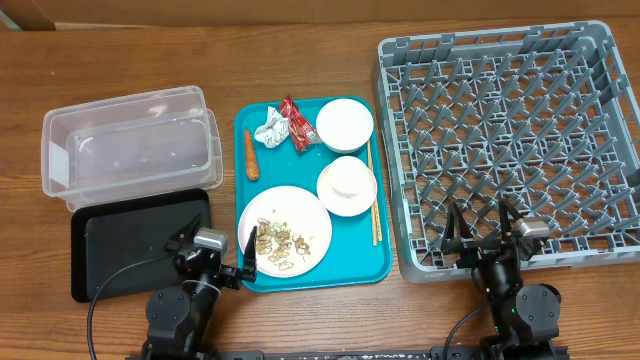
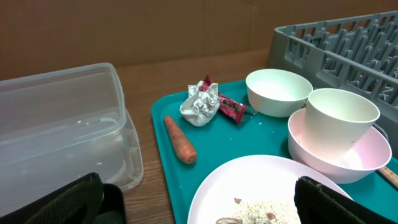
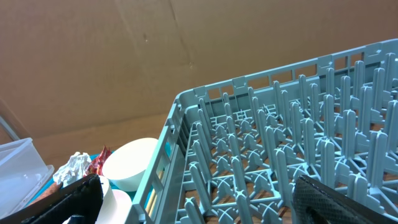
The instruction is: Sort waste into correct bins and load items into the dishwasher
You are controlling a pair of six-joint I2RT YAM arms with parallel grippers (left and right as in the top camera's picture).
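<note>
On the teal tray (image 1: pixel 352 252) lie a foil ball (image 1: pixel 270 128), a red wrapper (image 1: pixel 296 123), a carrot (image 1: pixel 251 155), a white bowl (image 1: pixel 345 124), a cup (image 1: pixel 349 177) standing in a second bowl (image 1: pixel 347 203), chopsticks (image 1: pixel 373 195) and a plate (image 1: pixel 290 205) bearing food scraps (image 1: pixel 282 243). The clear tub (image 1: pixel 130 105) and black tray (image 1: pixel 120 250) sit to the left, the grey dish rack (image 1: pixel 500 40) to the right. My left gripper (image 1: pixel 214 245) (image 2: pixel 199 208) is open over the plate's near left edge. My right gripper (image 1: pixel 482 232) (image 3: pixel 202 205) is open over the rack's near left corner. Both hold nothing.
A cardboard wall rises behind the table in both wrist views. The tub's nearest corner overlaps the black tray's far edge. Bare wood (image 1: pixel 225 140) shows between tub and teal tray. The rack's upright pegs (image 3: pixel 273 143) stand close in front of my right fingers.
</note>
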